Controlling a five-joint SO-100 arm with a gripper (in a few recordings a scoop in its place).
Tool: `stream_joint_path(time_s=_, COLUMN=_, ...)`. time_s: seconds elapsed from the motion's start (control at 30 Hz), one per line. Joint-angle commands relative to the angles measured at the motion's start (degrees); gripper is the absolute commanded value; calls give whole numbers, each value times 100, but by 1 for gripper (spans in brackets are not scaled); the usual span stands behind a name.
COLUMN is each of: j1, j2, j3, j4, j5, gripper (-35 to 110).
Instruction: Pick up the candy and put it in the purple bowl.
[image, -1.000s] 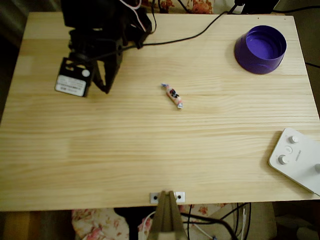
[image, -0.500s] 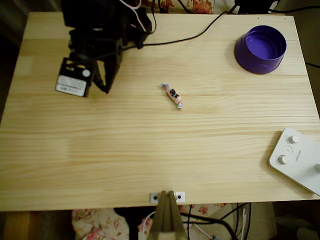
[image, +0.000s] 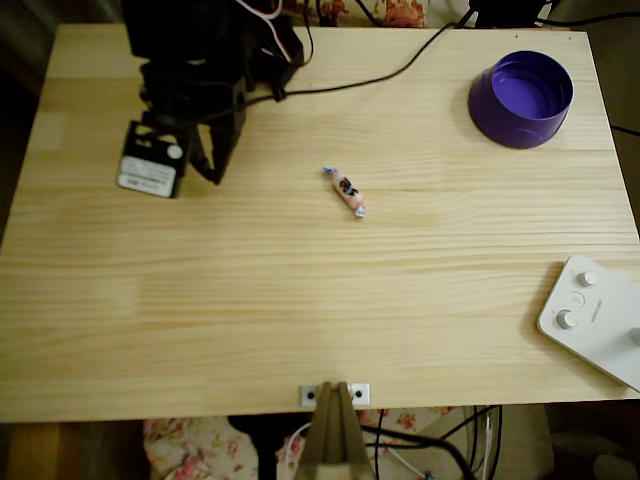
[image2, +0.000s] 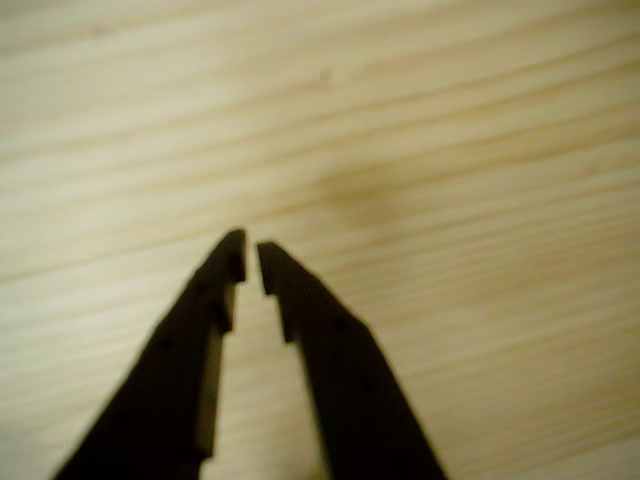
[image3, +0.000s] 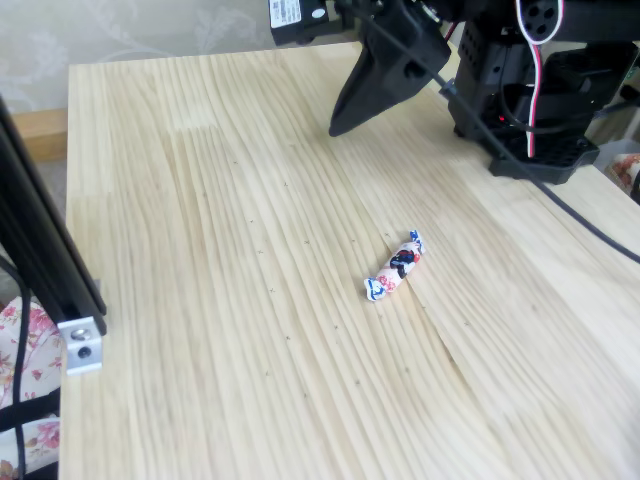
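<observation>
The candy (image: 345, 191) lies flat on the wooden table (image: 300, 300), near the centre in the overhead view. Its wrapper is pinkish-white with dark and blue marks; both ends are twisted. In the fixed view the candy (image3: 394, 266) lies diagonally, free of any contact. The purple bowl (image: 521, 98) stands upright at 2 o'clock from the candy, well apart, interior bare. The gripper (image: 212, 178) hovers at 9 o'clock from the candy, well apart. In the wrist view the gripper (image2: 250, 255) shows a narrow gap between the tips, nothing held. A white box with knobs (image: 595, 318) sits at 4 o'clock.
</observation>
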Motion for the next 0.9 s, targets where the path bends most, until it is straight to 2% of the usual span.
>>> stream_joint_path(time_s=0.0, j1=-44, j2=-176, j3=-738, j4=79, j5=79, gripper=-1)
stream_joint_path(time_s=0.3, j1=-404, j2=-501, j3=-1257, j4=272, j5=334, gripper=-1)
stream_joint_path(time_s=0.53, j1=-53, j2=483, j3=-79, j4=9, j5=-26, gripper=-1)
stream_joint_path(time_s=0.87, j1=53, j2=545, j3=-35, j4=44, j5=211, gripper=-1)
